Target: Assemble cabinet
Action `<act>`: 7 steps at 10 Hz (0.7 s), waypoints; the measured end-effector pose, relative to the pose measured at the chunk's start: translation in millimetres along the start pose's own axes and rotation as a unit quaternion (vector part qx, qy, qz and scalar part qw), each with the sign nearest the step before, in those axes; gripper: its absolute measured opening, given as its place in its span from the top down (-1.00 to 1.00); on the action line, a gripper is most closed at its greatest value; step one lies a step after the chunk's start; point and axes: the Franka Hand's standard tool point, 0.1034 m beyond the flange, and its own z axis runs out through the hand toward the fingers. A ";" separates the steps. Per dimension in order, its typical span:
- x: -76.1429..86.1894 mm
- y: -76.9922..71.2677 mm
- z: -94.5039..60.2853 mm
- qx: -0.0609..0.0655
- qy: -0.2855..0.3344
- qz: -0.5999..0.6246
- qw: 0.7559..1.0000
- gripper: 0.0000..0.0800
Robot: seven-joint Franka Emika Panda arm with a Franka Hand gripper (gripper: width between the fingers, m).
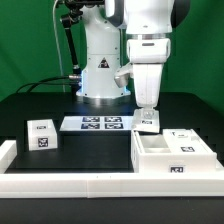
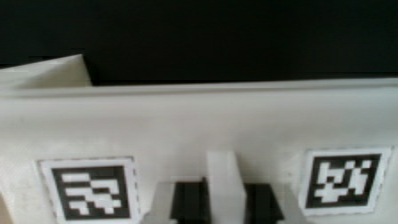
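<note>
The cabinet's large white box shell [image 1: 152, 164] stands at the exterior view's right, with a tag on its front wall. My gripper [image 1: 148, 123] points straight down at the shell's far left corner. In the wrist view the gripper [image 2: 222, 202] has its dark fingers [image 2: 185, 203] on either side of a thin white rib of a separate white piece, which carries two tags. The jaws look shut on that rib. A smaller white tagged block [image 1: 42, 134] sits alone at the exterior view's left. Another tagged white block [image 1: 184, 140] lies at the shell's right part.
The marker board [image 1: 97, 123] lies flat in front of the robot's base. A long white rail [image 1: 90, 184] runs along the table's near edge and turns up at the exterior view's left. The tabletop is black.
</note>
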 end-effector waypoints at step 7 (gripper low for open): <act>-0.6 -9.5 6.5 0.000 0.003 -0.004 1.000 0.82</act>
